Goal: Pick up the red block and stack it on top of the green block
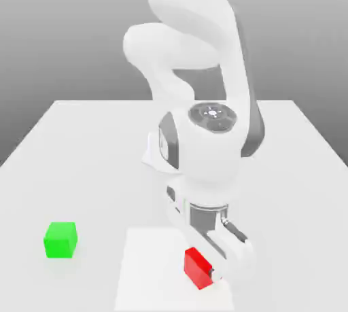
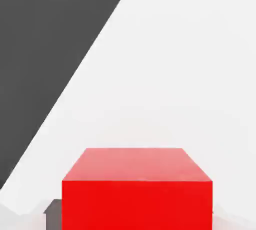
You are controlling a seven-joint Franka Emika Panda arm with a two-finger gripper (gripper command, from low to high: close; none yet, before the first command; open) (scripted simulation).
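The white two-finger tool [image 1: 212, 271] is clamped on the small matte red cube [image 1: 198, 267], well apart from the small matte green cube [image 1: 60, 239] on the white counter [image 1: 81, 168].

red block [image 1: 198, 267] tilted, at table's near edge | green block [image 1: 60, 240] well apart, flat

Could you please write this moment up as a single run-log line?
phase: at pick | gripper: holding red block | green block: alone on table, toward exterior view's left | stack: not yet done

White table [image 1: 88, 161] w/ green block [image 1: 60, 239]
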